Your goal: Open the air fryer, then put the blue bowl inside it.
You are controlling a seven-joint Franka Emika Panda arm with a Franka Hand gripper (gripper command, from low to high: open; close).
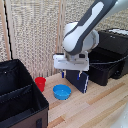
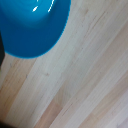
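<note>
Now, arm pose: white arm reaches down from the exterior view's upper right, wrist pointing at the bench (image 1: 95, 107).
End effector (image 1: 75, 75): fingers visible; wide open, nothing seen held.
Blue bowl (image 1: 62, 91): one, on the bench just below the end effector; fills a wrist-view corner (image 2: 32, 25).
Air fryer (image 1: 107, 60): one, behind the end effector.
Red cup (image 1: 40, 83): one, beside the bowl.

Pale wooden counter (image 1: 100, 107) bearing the blue bowl (image 1: 62, 91), a red cup (image 1: 40, 83), a dark-blue slab (image 1: 79, 80), the black air fryer (image 1: 107, 62) and a black fabric bin (image 1: 20, 100).
</note>
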